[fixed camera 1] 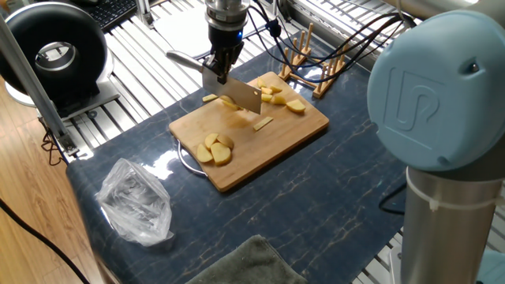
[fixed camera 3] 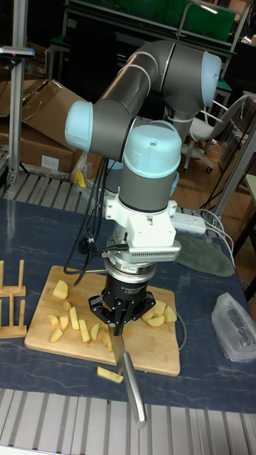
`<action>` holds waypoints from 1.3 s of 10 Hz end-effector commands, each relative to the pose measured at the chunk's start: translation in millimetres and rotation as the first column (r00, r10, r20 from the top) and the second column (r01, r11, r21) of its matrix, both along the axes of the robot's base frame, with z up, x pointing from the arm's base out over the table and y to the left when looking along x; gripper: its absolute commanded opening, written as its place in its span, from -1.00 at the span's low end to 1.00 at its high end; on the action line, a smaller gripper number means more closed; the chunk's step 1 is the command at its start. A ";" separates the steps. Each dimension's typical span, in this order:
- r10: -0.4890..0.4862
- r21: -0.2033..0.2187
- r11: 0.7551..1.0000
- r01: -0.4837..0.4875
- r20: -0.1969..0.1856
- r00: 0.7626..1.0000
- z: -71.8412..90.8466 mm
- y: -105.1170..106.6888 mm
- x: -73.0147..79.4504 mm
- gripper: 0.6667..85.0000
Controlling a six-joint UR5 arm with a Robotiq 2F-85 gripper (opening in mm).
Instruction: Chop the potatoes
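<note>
Plastic bag [fixed camera 1: 136, 202] far left, untouched. Gripper [fixed camera 1: 220, 69] clamped on knife [fixed camera 1: 233, 91], blade down mid-chop at the board's [fixed camera 1: 260, 146] back edge. Potatoes [fixed camera 1: 215, 149] scattered across the board, one stick [fixed camera 1: 210, 98] off it. Next: lift, shift toward uncut halves, press down.

A cutting board [fixed camera 1: 260, 146] lies on the desk [fixed camera 1: 316, 213] in the fixed view. The potatoes [fixed camera 1: 215, 148] lie on it in two groups: one near its front-left corner, the other [fixed camera 1: 278, 96] at its far edge. One piece [fixed camera 1: 209, 98] lies off the board, just beyond its far-left edge. A knife [fixed camera 1: 235, 91] stands over the far half of the board, held from above by the gripper [fixed camera 1: 218, 65], its handle pointing left and away. A wooden rack [fixed camera 1: 309, 67] stands behind the board to the right. A plastic bag [fixed camera 1: 136, 201] lies on the desk left of and nearer than the board, a cloth [fixed camera 1: 245, 264] at the near edge.
</note>
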State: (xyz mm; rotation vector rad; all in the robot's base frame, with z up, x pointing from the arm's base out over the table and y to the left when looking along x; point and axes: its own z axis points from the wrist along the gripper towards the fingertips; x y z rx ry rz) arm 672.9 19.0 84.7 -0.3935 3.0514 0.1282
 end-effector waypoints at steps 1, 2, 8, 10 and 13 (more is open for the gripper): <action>0.000 0.011 1.000 0.000 0.002 1.000 2.2 -1.4 0.4 -0.99; 0.001 0.013 1.000 -0.001 0.005 1.000 1.1 -1.5 1.6 -0.99; 0.014 0.013 1.000 -0.014 0.012 1.000 0.6 -6.4 2.4 -0.99; 0.009 0.026 1.000 -0.009 0.021 1.000 -3.9 -4.3 5.3 -0.99; -0.008 0.047 0.999 0.007 0.013 1.000 -3.5 2.9 2.9 -0.99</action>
